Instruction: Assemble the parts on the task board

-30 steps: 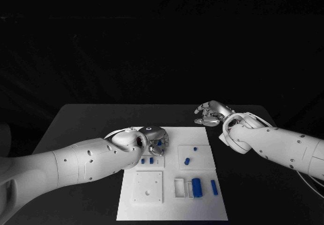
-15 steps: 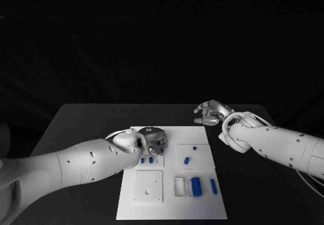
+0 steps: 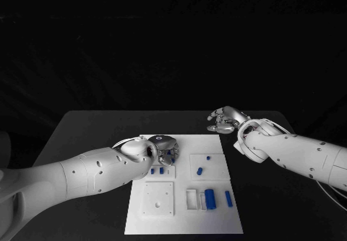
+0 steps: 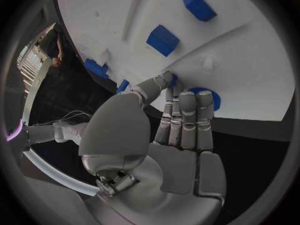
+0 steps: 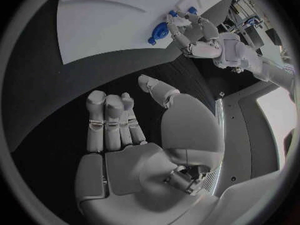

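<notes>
The white task board lies in the middle of the black table. My left hand hovers over its far left corner. In the left wrist view the thumb and a fingertip pinch a small blue part, and a round blue part lies on the board just beyond the fingers. The right wrist view shows that round part under my left hand. My right hand hangs over the bare table past the board's far right corner, holding nothing, with its fingers loosely bent and its thumb apart.
Two small blue parts stand in a raised block beside my left hand, and two more in the block to the right. At the near right lie a blue cylinder, a thin blue bar and a white frame. A drilled plate sits near left.
My left hand has drawn slightly back toward the board's far left corner, and the blue part in its fingers shows less. The right hand has stayed put.
</notes>
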